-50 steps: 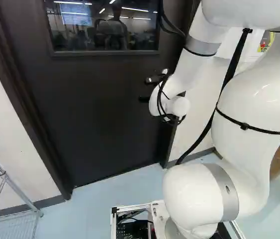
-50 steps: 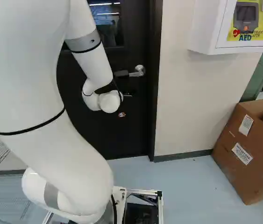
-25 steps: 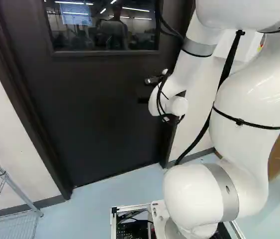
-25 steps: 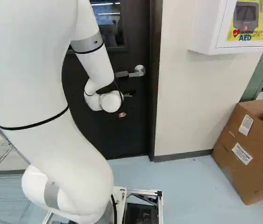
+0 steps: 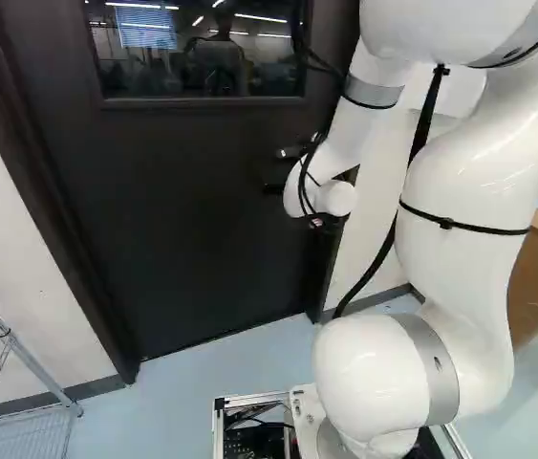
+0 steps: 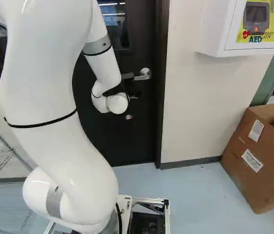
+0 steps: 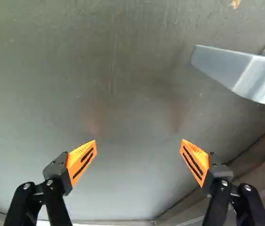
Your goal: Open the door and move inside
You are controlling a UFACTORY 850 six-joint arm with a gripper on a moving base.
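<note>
The dark door [image 5: 192, 220] stands closed in its frame. In the left base view my gripper [image 5: 279, 171] is a small dark shape beside the white wrist, close to the door's handle side. The silver lever handle [image 6: 140, 77] shows just above the wrist in the right base view. In the wrist view the gripper [image 7: 138, 145] is open, its orange-padded fingers wide apart with nothing between them. The door surface lies ahead of them. The lever [image 7: 240, 73] is ahead of and outside one finger, apart from both pads.
A white cabinet [image 6: 212, 29] hangs on the wall right of the door frame [image 6: 161, 97]. Below it, a cardboard box [image 6: 246, 180] stands on the floor. A wire rack [image 5: 20, 354] is at the left of the left base view. The door has a window [image 5: 192, 57].
My arm's upper links have swung left in the left base view and right in the right base view. The wrist has shifted slightly. Base and door have not moved.
</note>
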